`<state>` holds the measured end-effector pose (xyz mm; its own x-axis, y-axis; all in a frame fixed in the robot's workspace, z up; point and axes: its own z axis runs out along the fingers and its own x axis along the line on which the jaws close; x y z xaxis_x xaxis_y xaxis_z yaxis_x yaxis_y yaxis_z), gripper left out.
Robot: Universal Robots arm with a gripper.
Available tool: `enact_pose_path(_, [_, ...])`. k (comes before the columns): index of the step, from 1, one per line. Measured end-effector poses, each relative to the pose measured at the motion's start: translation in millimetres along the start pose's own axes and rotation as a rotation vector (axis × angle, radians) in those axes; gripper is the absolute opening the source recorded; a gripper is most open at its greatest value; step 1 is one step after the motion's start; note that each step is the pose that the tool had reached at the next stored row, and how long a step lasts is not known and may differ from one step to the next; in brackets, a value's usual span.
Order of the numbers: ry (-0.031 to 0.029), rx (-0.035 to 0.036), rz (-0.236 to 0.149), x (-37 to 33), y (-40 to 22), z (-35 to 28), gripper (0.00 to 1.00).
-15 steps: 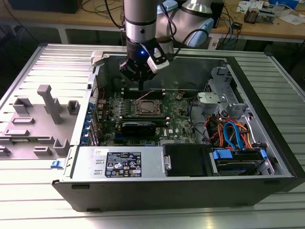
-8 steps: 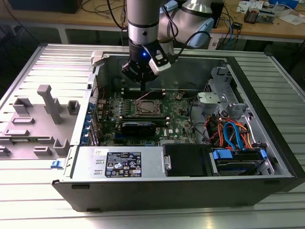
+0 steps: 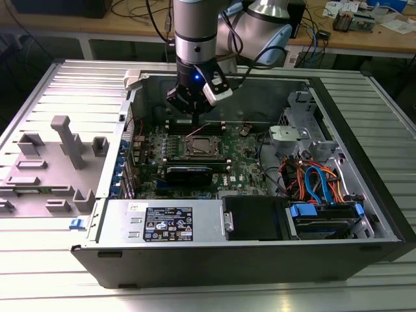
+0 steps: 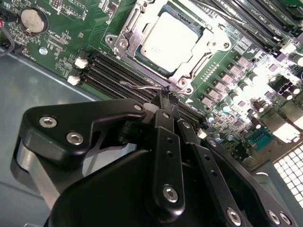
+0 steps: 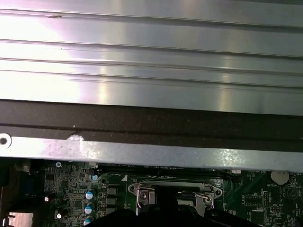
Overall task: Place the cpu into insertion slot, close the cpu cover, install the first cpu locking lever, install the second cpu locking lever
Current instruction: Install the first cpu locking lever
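Observation:
The cpu [image 4: 170, 40] lies flat in its socket on the green motherboard, its silver-grey top showing through the window of the cpu cover [image 4: 127, 34], which is folded down over it. In the exterior view the cpu [image 3: 203, 148] sits mid-board, and my gripper [image 3: 195, 121] hangs just beyond the socket's far side. In the second wrist view the gripper [image 4: 164, 96] has its thin black fingers pressed together, their tips touching the bent wire end of a locking lever [image 4: 141, 86] beside the socket. The first wrist view catches the socket's edge [image 5: 175, 191] below the case wall.
The motherboard sits inside an open computer case [image 3: 364, 149] on a ribbed metal table. Memory slots [image 4: 111, 75] run beside the socket, and a coin battery [image 4: 33, 19] lies nearby. Drive cables [image 3: 318, 182] and a power supply [image 3: 166, 224] fill the case's front. A grey fixture [image 3: 62, 153] stands outside on the exterior view's left.

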<state>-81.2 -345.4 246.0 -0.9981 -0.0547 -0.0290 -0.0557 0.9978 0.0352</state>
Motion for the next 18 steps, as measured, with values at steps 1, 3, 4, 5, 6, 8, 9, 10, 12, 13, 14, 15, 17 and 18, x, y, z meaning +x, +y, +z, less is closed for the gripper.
enact_pose_path(1, [-0.0002, -0.0003, 0.0, 0.0, 0.0, 0.9, 0.11])
enact_pose_path(3, [-0.0002, -0.0003, 0.0, 0.0, 0.0, 1.7, 0.11])
enact_pose_path(4, [-0.0002, -0.0003, 0.0, 0.0, 0.0, 1.7, 0.11])
enact_pose_path(5, [-0.0002, -0.0003, 0.0, 0.0, 0.0, 1.8, 0.11])
enact_pose_path(6, [-0.0002, -0.0003, 0.0, 0.0, 0.0, 1.8, 0.11])
enact_pose_path(8, [-0.0002, -0.0003, 0.0, 0.0, 0.0, 1.8, 0.11])
enact_pose_path(9, [-0.0002, -0.0003, 0.0, 0.0, 0.0, 1.8, 0.11])
enact_pose_path(10, [-0.0002, -0.0003, 0.0, 0.0, 0.0, 1.8, 0.11])
enact_pose_path(12, [-0.0005, -0.0002, 0.0, 0.0, 0.0, 1.9, 0.11])
enact_pose_path(13, [-0.002, -0.0006, 0.0, 0.0, 0.0, 2.1, 0.11])
enact_pose_path(14, [-0.0047, -0.0012, 0.0, 0.0, 0.0, 2.6, 0.11])
enact_pose_path(15, [-0.007, -0.0016, 0.0, 0.0, -0.1, 3.3, 0.11])
enact_pose_path(17, [-0.0086, -0.0018, 0.0, 0.0, -0.2, 5.8, 0.11])
enact_pose_path(18, [-0.0088, -0.0023, 0.0, 0.0, -0.2, 6.7, 0.11])
